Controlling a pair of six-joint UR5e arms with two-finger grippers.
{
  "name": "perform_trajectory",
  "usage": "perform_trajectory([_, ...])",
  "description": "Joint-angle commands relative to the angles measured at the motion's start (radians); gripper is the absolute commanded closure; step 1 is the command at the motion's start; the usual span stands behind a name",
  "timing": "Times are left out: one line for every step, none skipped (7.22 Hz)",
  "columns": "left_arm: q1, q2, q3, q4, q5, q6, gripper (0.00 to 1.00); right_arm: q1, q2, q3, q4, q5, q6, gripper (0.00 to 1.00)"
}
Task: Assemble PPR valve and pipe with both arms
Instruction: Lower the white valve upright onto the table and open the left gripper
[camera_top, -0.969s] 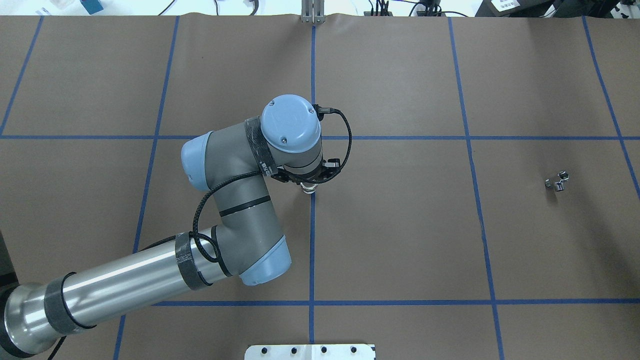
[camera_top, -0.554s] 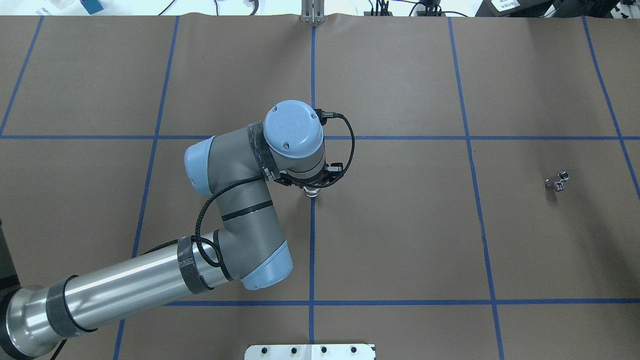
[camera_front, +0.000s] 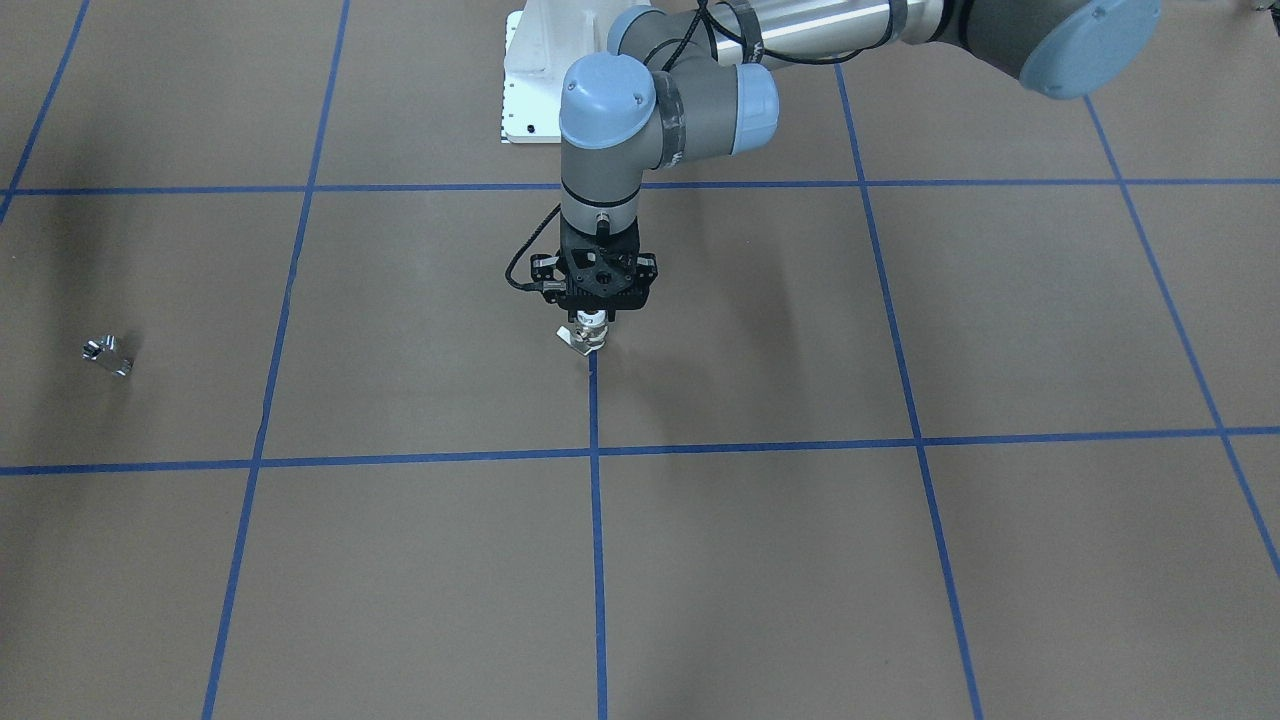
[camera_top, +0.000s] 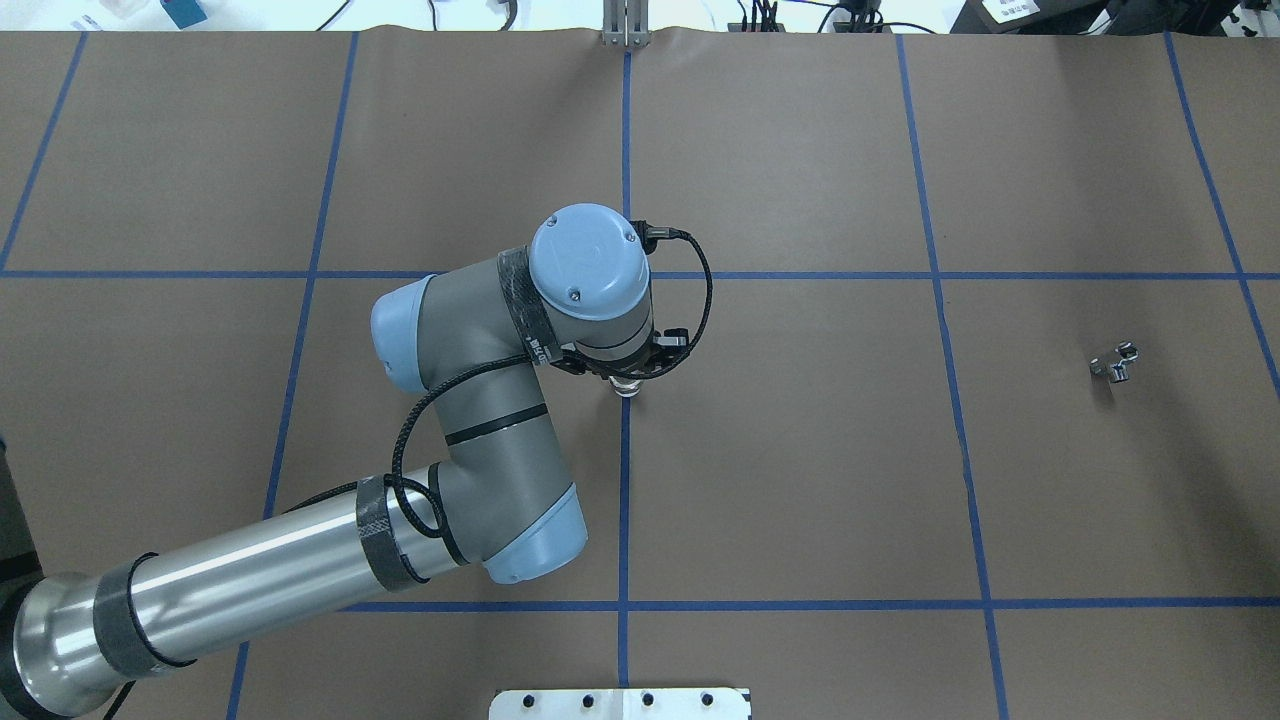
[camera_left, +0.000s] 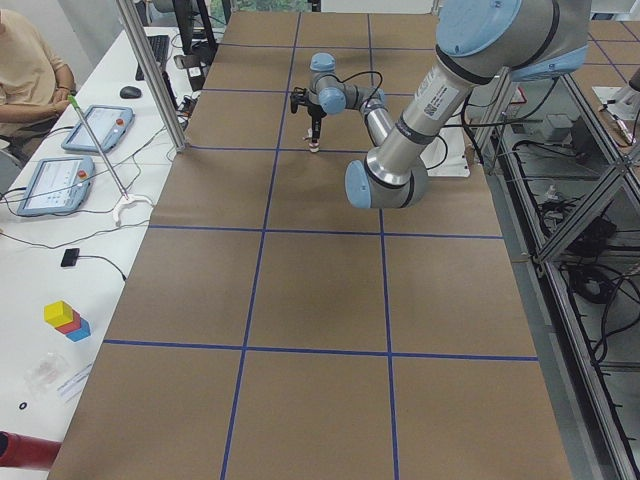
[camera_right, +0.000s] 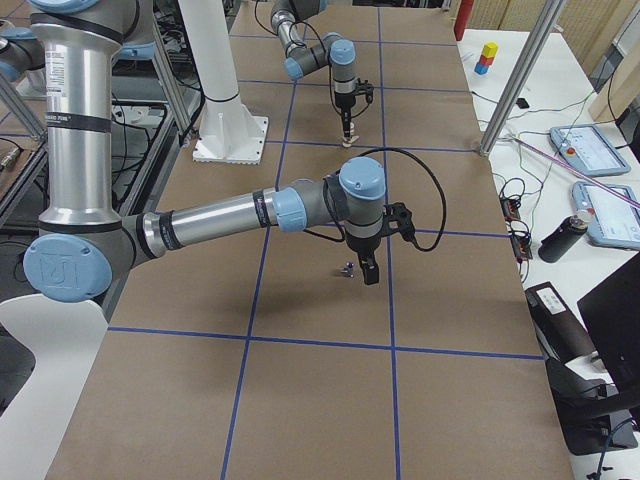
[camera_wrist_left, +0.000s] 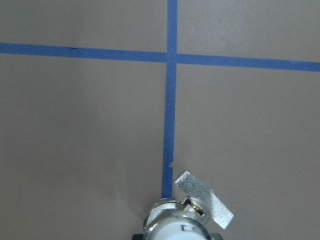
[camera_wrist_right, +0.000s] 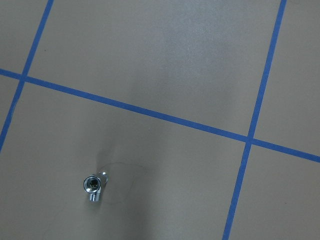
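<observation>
- Left arm (camera_top: 480, 420): this grey tubular arm with light-blue joint caps reaches to the middle of the brown paper-covered counter (camera_top: 800, 480). Its wrist is vertical, and the black two-finger left hand (camera_front: 594, 320) points straight down.
- Left hand state: closed on the small white-ended plastic PPR valve (camera_front: 587, 340) with a silvery metal middle. The fingers clamp its upper white end. The metal middle shows just below the fingertips.
- Valve attitude: upright, with its axis in line with the hand. Its small flat metal lever (camera_wrist_left: 204, 199) projects sideways just under the fingertips.
- Valve height: the lower end sits directly beneath the left hand, over a strip of blue tape (camera_wrist_left: 170, 125) in the counter's grid. Whether it touches the counter cannot be told.
- Right arm (camera_right: 220, 215): it shows mainly in the view from the robot's right end. The forearm reaches out over the counter, and the black two-finger right hand (camera_right: 371, 272) points down.
- Right hand state: cannot be told. The views do not show whether the fingers are open or closed.
- The short shiny silver-metal pipe (camera_top: 1115, 362) fitting lies on the counter, free of both hands.
- Pipe position: below the right hand and off to one side of it, and well apart from the left hand.
- Pipe attitude: one open round end faces up toward the right wrist camera.
</observation>
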Motion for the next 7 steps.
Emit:
perform_trajectory([0.0,0.001,-0.001,0.0,0.01,0.0,0.02,0.0,0.0,0.0,0.0,0.0,0.0,0.0])
perform_trajectory([0.008,0.001,-0.001,0.0,0.019,0.0,0.01,0.0,0.0,0.0,0.0,0.0,0.0,0.0])
perform_trajectory([0.008,0.0,-0.015,0.0,0.018,0.005,0.01,0.0,0.0,0.0,0.0,0.0,0.0,0.0])
perform_trajectory([0.006,0.007,-0.067,0.011,0.013,0.011,0.01,0.0,0.0,0.002,0.0,0.0,0.0,0.0])
perform_trajectory([-0.001,0.029,-0.136,0.031,0.012,0.017,0.01,0.0,0.0,0.003,0.0,0.0,0.002,0.0])
perform_trajectory([-0.005,0.074,-0.252,0.084,0.01,0.037,0.01,0.0,0.0,0.012,0.0,0.012,0.009,0.0])
perform_trajectory([-0.033,0.136,-0.415,0.206,-0.023,0.102,0.01,0.0,0.001,0.017,0.001,0.023,0.035,0.0])
